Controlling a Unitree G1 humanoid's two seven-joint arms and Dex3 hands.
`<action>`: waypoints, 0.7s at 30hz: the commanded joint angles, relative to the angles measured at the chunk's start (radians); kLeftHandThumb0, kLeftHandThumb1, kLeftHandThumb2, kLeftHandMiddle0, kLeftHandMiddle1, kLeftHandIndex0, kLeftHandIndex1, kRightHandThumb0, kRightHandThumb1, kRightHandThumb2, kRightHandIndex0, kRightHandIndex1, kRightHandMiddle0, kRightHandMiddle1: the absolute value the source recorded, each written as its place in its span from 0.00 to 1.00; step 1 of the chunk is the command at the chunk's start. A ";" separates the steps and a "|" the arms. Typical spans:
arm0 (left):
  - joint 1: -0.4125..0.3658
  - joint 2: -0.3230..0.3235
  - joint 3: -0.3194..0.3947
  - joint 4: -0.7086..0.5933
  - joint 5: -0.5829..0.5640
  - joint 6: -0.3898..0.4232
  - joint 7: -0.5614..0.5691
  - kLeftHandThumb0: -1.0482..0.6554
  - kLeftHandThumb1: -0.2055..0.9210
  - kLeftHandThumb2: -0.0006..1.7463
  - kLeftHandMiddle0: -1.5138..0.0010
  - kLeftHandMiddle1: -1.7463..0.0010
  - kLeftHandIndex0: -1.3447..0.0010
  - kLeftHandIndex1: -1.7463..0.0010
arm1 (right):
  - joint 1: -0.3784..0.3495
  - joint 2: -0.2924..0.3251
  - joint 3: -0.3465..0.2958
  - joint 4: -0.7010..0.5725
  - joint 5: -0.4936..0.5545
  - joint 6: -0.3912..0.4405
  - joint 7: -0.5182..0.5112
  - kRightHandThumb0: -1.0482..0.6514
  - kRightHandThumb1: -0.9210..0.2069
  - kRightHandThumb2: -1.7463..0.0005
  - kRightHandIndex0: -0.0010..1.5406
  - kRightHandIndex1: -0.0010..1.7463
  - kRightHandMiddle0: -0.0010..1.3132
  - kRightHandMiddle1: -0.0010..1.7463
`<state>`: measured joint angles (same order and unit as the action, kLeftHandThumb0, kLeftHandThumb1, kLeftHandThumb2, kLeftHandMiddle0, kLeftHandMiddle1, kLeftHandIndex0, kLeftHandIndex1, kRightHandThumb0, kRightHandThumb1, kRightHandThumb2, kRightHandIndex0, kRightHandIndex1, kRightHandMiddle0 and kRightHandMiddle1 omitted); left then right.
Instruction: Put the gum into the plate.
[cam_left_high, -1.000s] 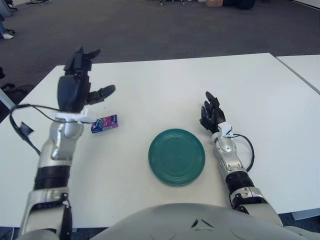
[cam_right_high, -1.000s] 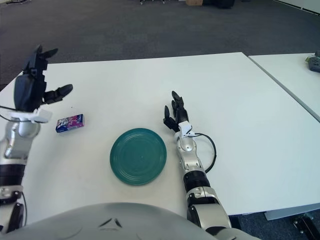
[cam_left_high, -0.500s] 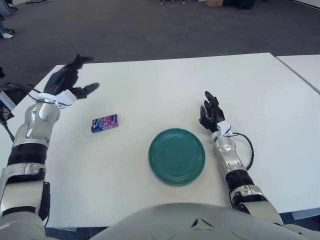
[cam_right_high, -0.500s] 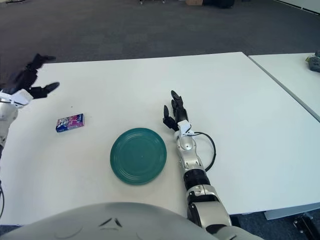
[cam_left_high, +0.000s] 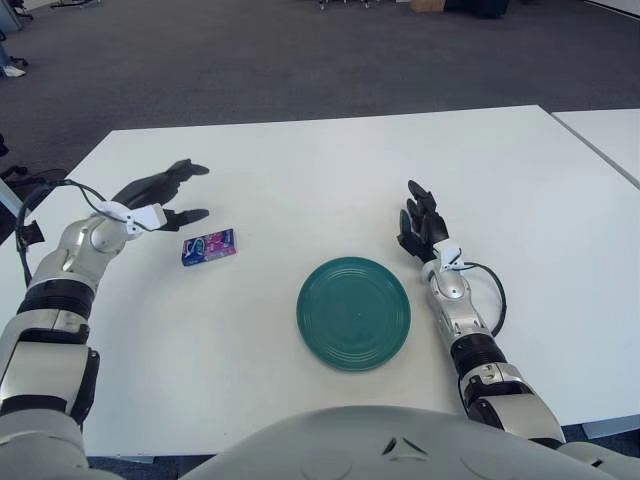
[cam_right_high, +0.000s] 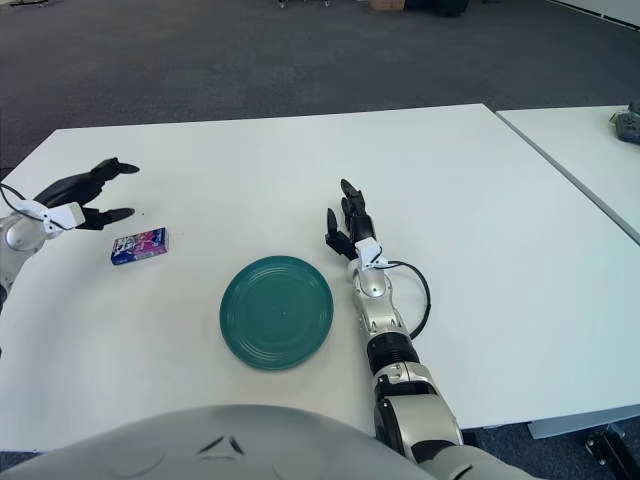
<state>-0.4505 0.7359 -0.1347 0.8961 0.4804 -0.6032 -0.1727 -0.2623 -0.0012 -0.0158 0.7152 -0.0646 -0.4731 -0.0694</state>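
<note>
A small purple and blue gum pack (cam_left_high: 209, 246) lies flat on the white table (cam_left_high: 320, 160), left of the round green plate (cam_left_high: 354, 312). My left hand (cam_left_high: 165, 194) hovers low just left of and behind the gum, fingers spread, holding nothing and apart from the pack. My right hand (cam_left_high: 420, 226) shows beside the plate on its right, fingers extended upward, holding nothing. The plate holds nothing.
A second white table (cam_left_high: 605, 135) stands at the right, separated by a narrow gap. Dark carpet (cam_left_high: 300, 60) lies beyond the far edge. A black cable (cam_left_high: 492, 295) loops by my right wrist.
My left hand has come down from a raised pose, swung left, then moved back toward the gum at table level. The gum, plate and right hand have not moved.
</note>
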 joint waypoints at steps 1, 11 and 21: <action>-0.032 -0.023 -0.034 0.047 0.013 0.013 -0.002 0.00 1.00 0.20 0.92 1.00 1.00 0.59 | 0.011 -0.001 -0.013 0.059 0.019 0.022 0.012 0.22 0.00 0.59 0.11 0.00 0.00 0.22; -0.060 -0.068 -0.082 0.149 -0.017 0.005 -0.055 0.00 1.00 0.19 0.94 1.00 1.00 0.57 | -0.008 -0.002 -0.031 0.106 0.027 0.004 0.017 0.24 0.00 0.60 0.13 0.01 0.00 0.22; -0.050 -0.094 -0.092 0.173 -0.044 -0.009 -0.109 0.00 1.00 0.22 0.94 1.00 1.00 0.61 | -0.012 -0.004 -0.031 0.119 0.017 0.000 0.014 0.24 0.00 0.60 0.12 0.00 0.00 0.22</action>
<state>-0.4766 0.6430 -0.2194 1.0601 0.4443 -0.6063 -0.2636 -0.3009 -0.0017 -0.0427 0.7912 -0.0504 -0.5041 -0.0518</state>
